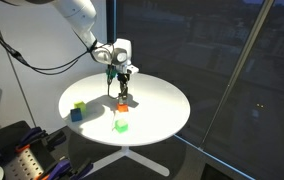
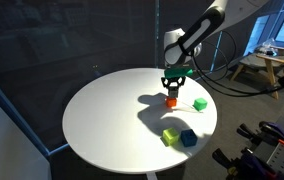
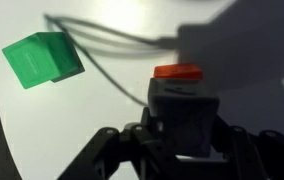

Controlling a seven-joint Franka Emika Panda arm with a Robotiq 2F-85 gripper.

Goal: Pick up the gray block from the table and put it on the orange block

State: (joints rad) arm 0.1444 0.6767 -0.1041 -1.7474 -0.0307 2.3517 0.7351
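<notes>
1. In the wrist view I see my gripper [image 3: 182, 128] closed on the gray block [image 3: 182, 108], one finger pressed to each side.
2. The gray block sits directly over the orange block [image 3: 177, 72]; only a thin orange strip shows past its far edge. I cannot tell whether the two touch.
3. In both exterior views the gripper [image 1: 122, 88] [image 2: 172, 86] hangs straight down over the orange block [image 1: 123, 105] [image 2: 171, 101], which rests on the white table [image 1: 162, 100] [image 2: 102, 110].
4. A green block [image 3: 42, 60] [image 2: 200, 103] lies near the orange one.
5. A blue block [image 2: 188, 138] and a yellow-green block [image 2: 170, 136] sit just beside each other by the table edge.
</notes>
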